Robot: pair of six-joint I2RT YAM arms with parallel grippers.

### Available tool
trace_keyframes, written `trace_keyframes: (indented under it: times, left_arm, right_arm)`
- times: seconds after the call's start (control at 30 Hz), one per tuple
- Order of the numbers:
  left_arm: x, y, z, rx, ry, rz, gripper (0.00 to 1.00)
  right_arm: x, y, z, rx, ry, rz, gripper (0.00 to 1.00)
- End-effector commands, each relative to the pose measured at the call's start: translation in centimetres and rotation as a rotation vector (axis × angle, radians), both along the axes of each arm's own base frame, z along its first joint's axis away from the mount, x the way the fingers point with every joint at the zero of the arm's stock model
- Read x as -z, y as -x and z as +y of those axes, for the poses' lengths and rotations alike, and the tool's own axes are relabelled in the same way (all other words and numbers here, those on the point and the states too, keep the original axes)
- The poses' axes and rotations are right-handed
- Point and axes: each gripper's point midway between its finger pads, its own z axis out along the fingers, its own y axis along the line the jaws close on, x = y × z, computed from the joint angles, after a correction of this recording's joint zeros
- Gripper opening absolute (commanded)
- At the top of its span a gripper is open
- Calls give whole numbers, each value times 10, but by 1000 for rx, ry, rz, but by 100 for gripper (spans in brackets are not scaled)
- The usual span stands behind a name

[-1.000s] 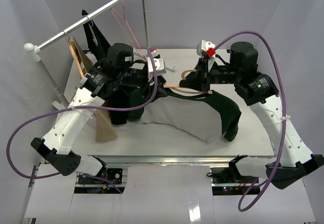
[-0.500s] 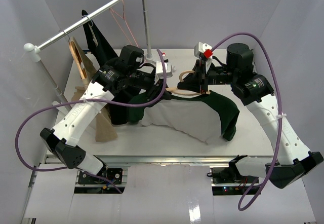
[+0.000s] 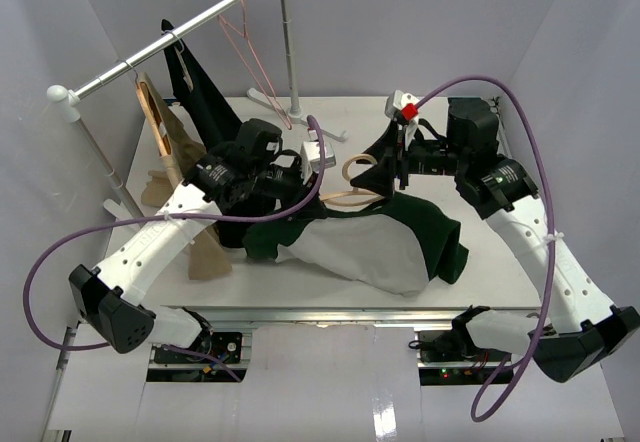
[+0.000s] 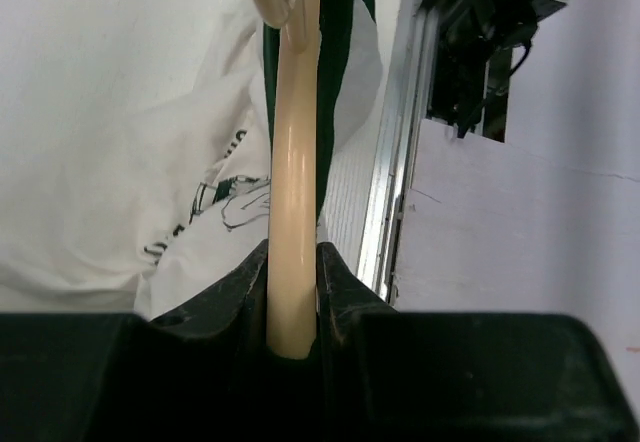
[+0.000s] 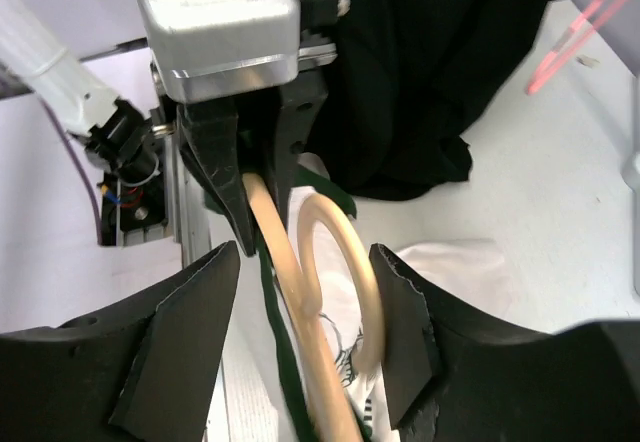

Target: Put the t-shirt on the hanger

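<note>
- Dark green short-sleeved t-shirt with a cream-white panel [image 3: 372,254]: heaped on the white table [image 3: 505,257], lower centre of the top view.
- Light wooden hanger with curved arms [image 3: 347,186]: raised at the shirt's upper edge.
- Left gripper [image 4: 293,274]: clamped on one hanger arm.
- Right gripper [image 5: 305,262]: jaws apart astride the hanger's curve, holding nothing.
- Handling: steady the hanger level, take the neckline cloth, thread the free arm inside.
- Markings: dark printed drawing with lettering on the cream panel, illegible.
</note>
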Motion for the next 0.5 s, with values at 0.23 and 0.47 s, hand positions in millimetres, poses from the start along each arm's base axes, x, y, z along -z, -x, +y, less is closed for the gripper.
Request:
trace_keyframes:
  times: [0.23,0.47]
  left_arm:
    - [19,-22,68,-639,-39,57,0]
    - [53,-43,110,-987,-162,111,0]
  right_arm:
    - [-51,-15,-54,436,-126,-140,92]
    - [-63,-13,-89,620,-164,-193,95]
